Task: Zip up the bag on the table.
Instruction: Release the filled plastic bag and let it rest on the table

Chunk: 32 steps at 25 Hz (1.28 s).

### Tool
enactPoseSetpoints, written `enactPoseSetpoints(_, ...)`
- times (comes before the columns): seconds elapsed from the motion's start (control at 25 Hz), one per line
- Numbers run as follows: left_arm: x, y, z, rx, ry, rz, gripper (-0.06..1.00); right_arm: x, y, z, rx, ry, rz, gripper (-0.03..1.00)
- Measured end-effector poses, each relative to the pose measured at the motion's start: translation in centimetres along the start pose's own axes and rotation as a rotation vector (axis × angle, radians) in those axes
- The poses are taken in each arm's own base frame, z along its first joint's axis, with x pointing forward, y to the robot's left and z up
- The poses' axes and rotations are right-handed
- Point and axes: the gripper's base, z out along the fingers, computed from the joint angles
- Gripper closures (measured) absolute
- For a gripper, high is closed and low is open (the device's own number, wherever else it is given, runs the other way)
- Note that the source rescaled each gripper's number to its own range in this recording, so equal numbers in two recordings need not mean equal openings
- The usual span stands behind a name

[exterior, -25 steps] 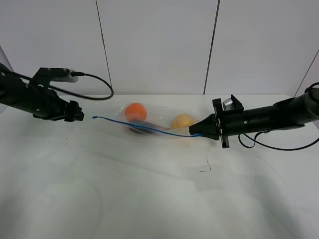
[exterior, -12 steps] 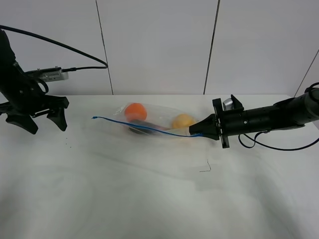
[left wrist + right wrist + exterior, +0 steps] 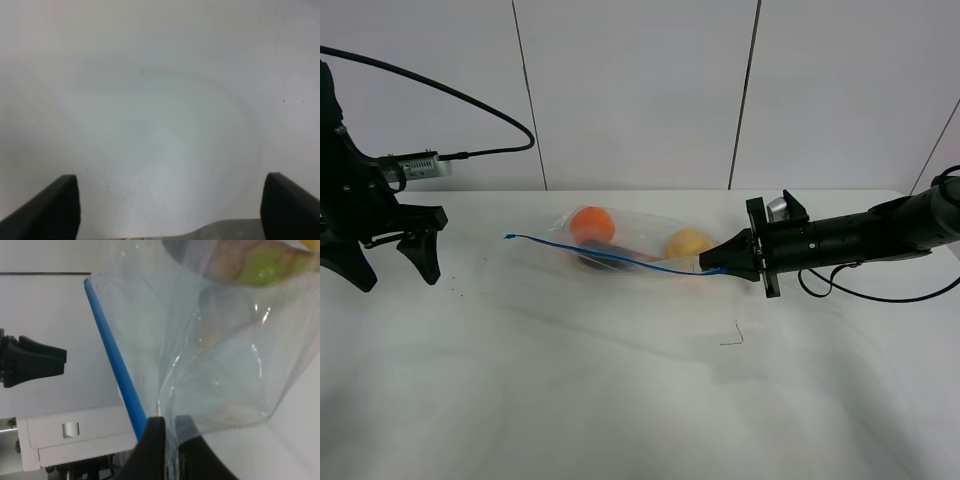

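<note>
Bag (image 3: 630, 243) stretches L–R across mid-frame, right gripper (image 3: 708, 266) pinching right end of its zip strip (image 3: 620, 259); left gripper (image 3: 397, 277), wide & empty, far left.

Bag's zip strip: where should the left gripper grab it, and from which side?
Probably pinch the zip strip at its free end, approaching from the left of the high view. The right gripper clamps the bag's opposite corner, so the thin strip runs nearly straight toward the open left gripper.
</note>
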Motion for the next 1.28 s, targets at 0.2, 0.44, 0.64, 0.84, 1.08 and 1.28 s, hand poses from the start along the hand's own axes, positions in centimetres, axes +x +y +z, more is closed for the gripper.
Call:
enactPoseSetpoints(0.2, 3.6, 0.1, -1.8, 0.001, -0.026, 0.026, -0.06, 0.0, 0.0, 0.0, 0.000, 0.000, 0.000, 0.97)
enactPoseSetpoints(0.44, 12.1, 0.6, -2.9, 0.002, -0.052, 0.045, -0.06, 0.0, 0.0, 0.0, 0.000, 0.000, 0.000, 0.97)
enactPoseSetpoints(0.64, 16.6, 1.0, -2.4, -0.001, -0.081, 0.056, -0.06, 0.0, 0.0, 0.0, 0.000, 0.000, 0.003, 0.97)
enactPoseSetpoints(0.84, 20.5, 1.3, -1.7, -0.007, -0.193, 0.130, -0.06, 0.0, 0.0, 0.0, 0.000, 0.000, 0.004, 0.97)
enactPoseSetpoints(1.08, 23.5, 1.5, -2.1, -0.015, -0.344, 0.182, -0.06, 0.0, 0.0, 0.0, 0.001, 0.001, 0.004, 0.97)
enactPoseSetpoints(1.28, 24.5, 1.5, -2.9, -0.017, -0.431, 0.187, -0.06, 0.0, 0.0, 0.0, 0.002, 0.003, 0.003, 0.97)
